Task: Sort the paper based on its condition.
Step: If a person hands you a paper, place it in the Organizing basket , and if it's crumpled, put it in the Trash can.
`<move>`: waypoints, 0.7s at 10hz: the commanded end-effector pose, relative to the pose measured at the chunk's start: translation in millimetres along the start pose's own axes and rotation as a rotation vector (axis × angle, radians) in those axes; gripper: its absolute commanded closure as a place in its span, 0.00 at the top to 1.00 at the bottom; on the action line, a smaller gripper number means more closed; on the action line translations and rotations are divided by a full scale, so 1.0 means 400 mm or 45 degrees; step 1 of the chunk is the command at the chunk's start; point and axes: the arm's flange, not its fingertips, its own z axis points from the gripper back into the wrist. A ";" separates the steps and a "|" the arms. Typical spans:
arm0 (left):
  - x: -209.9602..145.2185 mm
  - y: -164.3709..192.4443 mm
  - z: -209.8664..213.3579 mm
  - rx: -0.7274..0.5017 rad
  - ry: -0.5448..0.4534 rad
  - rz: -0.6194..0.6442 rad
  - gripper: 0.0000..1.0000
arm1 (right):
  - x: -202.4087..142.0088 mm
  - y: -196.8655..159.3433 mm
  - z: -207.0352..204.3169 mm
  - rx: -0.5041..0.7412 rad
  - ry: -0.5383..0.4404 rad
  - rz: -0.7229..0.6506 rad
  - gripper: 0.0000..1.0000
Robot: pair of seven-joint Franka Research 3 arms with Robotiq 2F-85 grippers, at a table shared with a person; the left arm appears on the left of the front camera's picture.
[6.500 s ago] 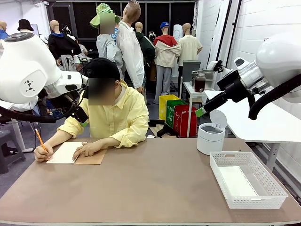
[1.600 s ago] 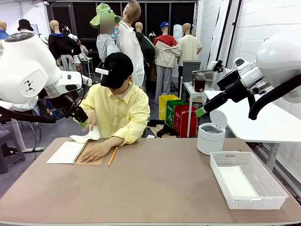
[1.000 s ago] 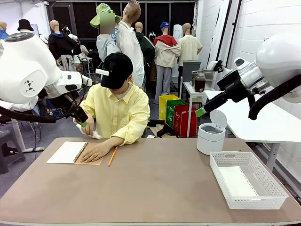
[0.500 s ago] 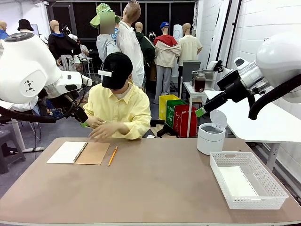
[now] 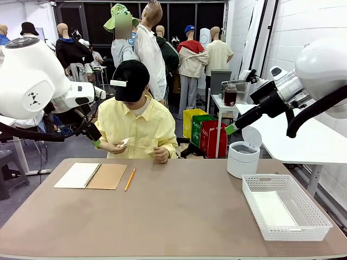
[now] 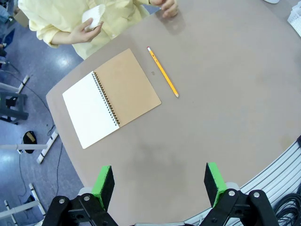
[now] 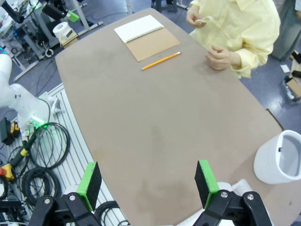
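The person at the far side holds a crumpled white wad of paper in one hand, above the table's far edge. The other hand rests as a fist on the table. A flat sheet of paper lies in the white mesh basket at the right. My left gripper hangs open and empty high over the table's left end. High at the right, my right gripper is also open and empty.
An open spiral notebook with a brown cover lies at the far left, a yellow pencil beside it. A white bin with its lid up stands behind the basket.
The person tore a sheet from the notebook, lifted both hands off it and crumpled the sheet into a wad, now held in one hand. Neither arm has moved.
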 end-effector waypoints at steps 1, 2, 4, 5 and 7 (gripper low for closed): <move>0.000 0.002 0.000 -0.001 -0.007 -0.003 1.00 | -0.001 -0.001 0.000 0.009 0.000 -0.002 1.00; 0.000 0.002 0.000 -0.001 -0.007 -0.003 1.00 | -0.001 -0.001 0.000 0.009 0.000 -0.002 1.00; 0.000 0.002 0.000 -0.001 -0.007 -0.003 1.00 | -0.001 -0.001 0.000 0.009 0.000 -0.002 1.00; 0.000 0.002 0.000 -0.001 -0.007 -0.003 1.00 | -0.001 -0.001 0.000 0.009 0.000 -0.002 1.00; 0.000 0.002 0.000 -0.001 -0.007 -0.003 1.00 | -0.001 -0.001 0.000 0.009 0.000 -0.002 1.00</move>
